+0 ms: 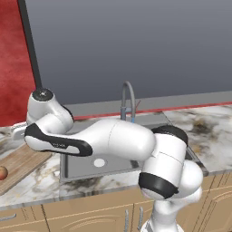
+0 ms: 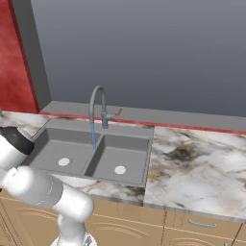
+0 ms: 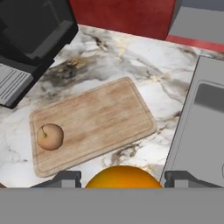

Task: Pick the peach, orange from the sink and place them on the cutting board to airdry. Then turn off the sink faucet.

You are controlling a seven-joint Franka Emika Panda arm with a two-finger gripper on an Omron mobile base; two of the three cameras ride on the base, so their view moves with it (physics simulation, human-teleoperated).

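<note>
The orange [image 3: 122, 176], a smooth ball of even bright colour, sits between the two dark fingertips of the gripper [image 3: 122, 180], which is spread wide around it and holds it above the marble counter [image 3: 109, 57], just off the near edge of the cutting board [image 3: 94, 122]. The board is a light-brown wooden rectangle with grain stripes, lying flat on the counter left of the sink [image 2: 91, 153]. The peach [image 3: 50, 136], dull tan with a reddish tint and a small stem, rests on the board near its left end; in the left base view it shows as a small reddish fruit [image 1: 2, 172] at the picture's edge.

The sink is a grey metal double basin with a round white drain in each half. The sink faucet [image 2: 97, 108] arches over the divider at the far rim, and a thin blue stream of water [image 2: 93, 136] falls from its spout.

The counter is white marble with brown and dark veining, over tan cabinets [image 2: 192, 226]. Behind it stands a grey wall [image 2: 144, 48], with a red wall [image 2: 14, 53] at the left. A dark appliance [image 3: 30, 39] sits on the counter beyond the board.
</note>
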